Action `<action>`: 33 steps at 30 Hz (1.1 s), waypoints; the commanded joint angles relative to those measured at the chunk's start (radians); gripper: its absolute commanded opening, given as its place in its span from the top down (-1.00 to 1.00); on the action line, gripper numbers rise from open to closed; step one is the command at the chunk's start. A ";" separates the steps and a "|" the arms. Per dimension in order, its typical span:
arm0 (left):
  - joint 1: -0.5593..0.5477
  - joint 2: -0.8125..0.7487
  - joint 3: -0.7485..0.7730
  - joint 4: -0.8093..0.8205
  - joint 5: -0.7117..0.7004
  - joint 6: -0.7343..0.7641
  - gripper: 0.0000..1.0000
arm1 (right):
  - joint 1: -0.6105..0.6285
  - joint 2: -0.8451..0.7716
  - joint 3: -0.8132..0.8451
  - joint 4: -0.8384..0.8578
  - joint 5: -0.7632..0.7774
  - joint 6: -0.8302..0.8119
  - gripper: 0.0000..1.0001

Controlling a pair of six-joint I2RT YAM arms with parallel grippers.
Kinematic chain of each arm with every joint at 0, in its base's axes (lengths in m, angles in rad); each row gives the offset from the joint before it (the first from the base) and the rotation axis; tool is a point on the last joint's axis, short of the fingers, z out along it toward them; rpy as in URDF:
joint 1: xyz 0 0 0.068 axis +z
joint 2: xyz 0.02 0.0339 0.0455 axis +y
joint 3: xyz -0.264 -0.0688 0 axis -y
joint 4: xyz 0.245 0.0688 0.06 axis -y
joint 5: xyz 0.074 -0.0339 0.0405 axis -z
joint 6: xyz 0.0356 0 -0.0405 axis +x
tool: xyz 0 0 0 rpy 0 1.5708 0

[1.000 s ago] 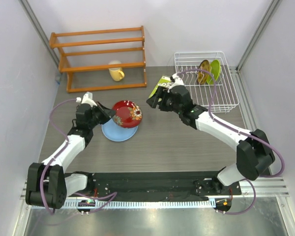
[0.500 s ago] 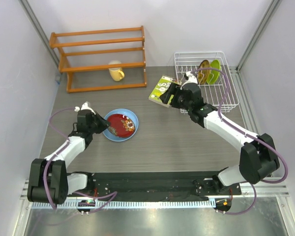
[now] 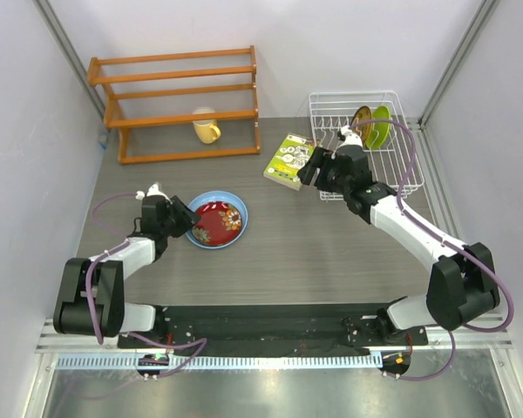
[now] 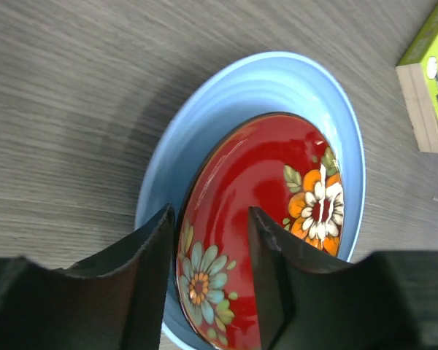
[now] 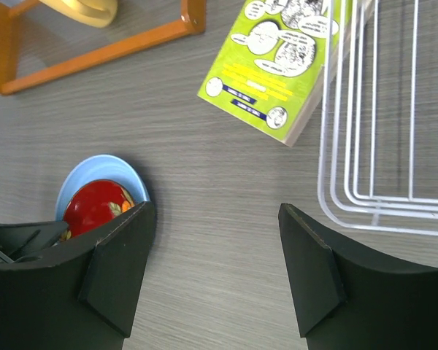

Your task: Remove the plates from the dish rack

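Note:
The dark red patterned plate (image 3: 220, 224) (image 4: 277, 168) lies flat inside the larger light blue plate (image 3: 237, 209) (image 4: 277, 80) on the table's left side. My left gripper (image 3: 185, 228) (image 4: 210, 219) is open, its jaws standing apart on either side of the red plate's near rim. In the white wire dish rack (image 3: 392, 178) (image 5: 379, 146) at the back right, the amber plate (image 3: 361, 127) and the lime green plate (image 3: 382, 124) stand on edge. My right gripper (image 3: 308, 170) (image 5: 213, 211) hangs open and empty over bare table, just left of the rack.
A green book (image 3: 288, 160) (image 5: 277, 58) lies against the rack's left side. An orange wooden shelf rack (image 3: 179, 104) stands at the back left with a yellow mug (image 3: 207, 128) inside it.
The left gripper lowered the red plate flat onto the blue plate and opened its jaws. The right arm swung back and right, toward the dish rack.

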 commanded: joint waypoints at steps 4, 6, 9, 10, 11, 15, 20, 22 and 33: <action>0.003 0.004 0.061 -0.002 -0.032 0.037 -0.07 | -0.028 -0.012 0.117 -0.091 0.099 -0.135 -0.50; 0.003 -0.011 0.083 -0.043 -0.051 0.051 -0.23 | -0.041 0.008 0.173 -0.122 0.188 -0.173 -0.50; 0.003 -0.028 0.123 -0.101 -0.075 0.066 -0.27 | -0.051 0.048 0.255 -0.140 0.342 -0.273 -0.49; 0.003 -0.034 0.130 -0.110 -0.081 0.066 -0.28 | -0.057 0.062 0.277 -0.142 0.383 -0.298 -0.49; 0.003 -0.042 0.134 -0.115 -0.083 0.065 -0.28 | -0.062 0.074 0.320 -0.140 0.424 -0.348 -0.50; 0.001 -0.103 0.139 -0.111 -0.069 0.062 -0.76 | -0.113 0.216 0.435 -0.123 0.522 -0.440 -0.49; 0.001 -0.105 0.212 -0.218 -0.065 0.083 -0.99 | -0.188 0.388 0.565 -0.054 0.602 -0.537 -0.49; 0.001 -0.103 0.248 -0.229 -0.048 0.092 -0.99 | -0.212 0.480 0.619 -0.053 0.615 -0.551 -0.49; 0.000 -0.160 0.298 -0.253 -0.008 0.131 -0.99 | -0.297 0.784 0.946 -0.067 0.492 -0.620 -0.46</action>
